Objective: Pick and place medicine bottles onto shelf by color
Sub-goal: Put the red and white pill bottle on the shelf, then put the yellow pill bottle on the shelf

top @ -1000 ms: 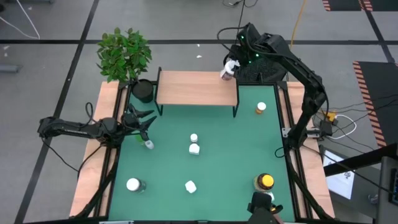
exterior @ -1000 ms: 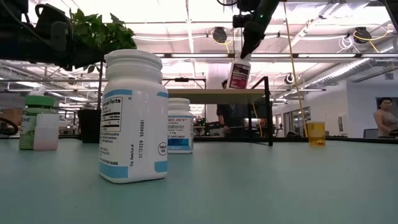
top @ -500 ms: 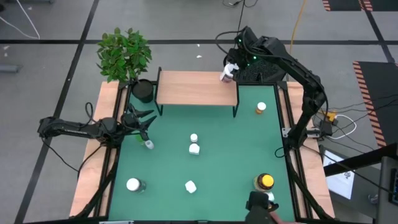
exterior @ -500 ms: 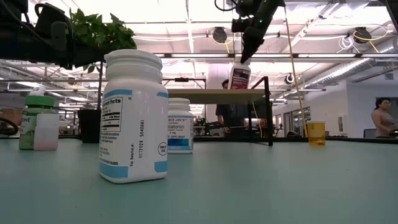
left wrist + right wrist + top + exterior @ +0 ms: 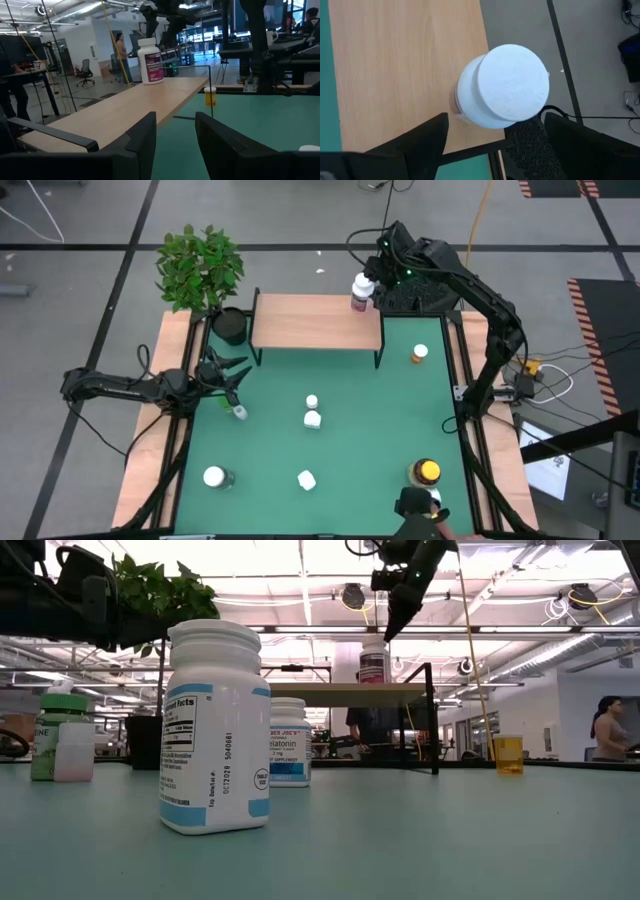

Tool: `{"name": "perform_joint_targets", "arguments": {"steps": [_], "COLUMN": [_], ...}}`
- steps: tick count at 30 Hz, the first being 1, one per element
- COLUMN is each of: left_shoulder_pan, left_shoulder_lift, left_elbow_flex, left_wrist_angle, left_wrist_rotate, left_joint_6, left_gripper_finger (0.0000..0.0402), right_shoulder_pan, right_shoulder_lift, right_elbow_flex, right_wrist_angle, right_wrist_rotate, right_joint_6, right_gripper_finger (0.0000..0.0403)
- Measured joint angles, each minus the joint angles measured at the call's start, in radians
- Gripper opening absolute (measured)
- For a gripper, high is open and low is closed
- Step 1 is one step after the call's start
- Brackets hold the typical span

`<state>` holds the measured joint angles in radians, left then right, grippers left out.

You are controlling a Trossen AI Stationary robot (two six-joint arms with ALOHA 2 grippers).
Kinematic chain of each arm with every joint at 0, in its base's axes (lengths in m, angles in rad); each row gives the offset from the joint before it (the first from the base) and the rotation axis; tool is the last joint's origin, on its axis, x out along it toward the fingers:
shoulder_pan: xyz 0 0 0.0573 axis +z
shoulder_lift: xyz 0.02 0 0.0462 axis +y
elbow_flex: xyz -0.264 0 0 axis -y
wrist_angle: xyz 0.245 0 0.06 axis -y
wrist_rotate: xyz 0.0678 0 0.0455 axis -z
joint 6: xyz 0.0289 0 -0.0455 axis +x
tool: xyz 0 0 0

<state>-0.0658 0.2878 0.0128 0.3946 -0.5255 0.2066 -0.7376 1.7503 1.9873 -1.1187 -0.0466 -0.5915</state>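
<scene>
A: Left gripper [image 5: 232, 375]?
B: Parked at nine o'clock, fingers apart, empty.
A: Right gripper [image 5: 378, 270]?
B: Spread wide above the white bottle [image 5: 361, 290], standing on the shelf [image 5: 310, 322] at one o'clock. Placing looked finished; fetching another bottle seemed next.

1 camera looks straight down on the whole desk [image 5: 350, 430]; 1 sits at desk height, close behind a white bottle [image 5: 215, 727]. Both wrist views share the shelf [image 5: 125, 107] and its magenta-labelled bottle [image 5: 502, 87].
</scene>
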Motion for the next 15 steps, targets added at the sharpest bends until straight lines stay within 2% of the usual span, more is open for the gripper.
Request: {"name": "perform_joint_targets", "arguments": {"steps": [6,13,15], "left_shoulder_pan": [0.000,0.000,0.000], "left_shoulder_lift": [0.000,0.000,0.000], "left_elbow_flex": [0.000,0.000,0.000], "left_wrist_angle": [0.000,0.000,0.000], "left_wrist_rotate": [0.000,0.000,0.000], "left_joint_6": [0.000,-0.004,-0.007], "left_gripper_finger": [0.0141,0.0141,0.0141], "right_shoulder_pan": [0.000,0.008,0.015], "right_shoulder_lift": [-0.061,-0.143,-0.179], "right_elbow_flex": [0.000,-0.003,-0.044], "right_wrist_angle": [0.002,-0.008,-0.017], "right_wrist_rotate": [-0.003,-0.008,-0.007], "right_joint_6": [0.004,0.112,0.123], "right_gripper_finger": [0.0329,0.0326,0.0326]}}
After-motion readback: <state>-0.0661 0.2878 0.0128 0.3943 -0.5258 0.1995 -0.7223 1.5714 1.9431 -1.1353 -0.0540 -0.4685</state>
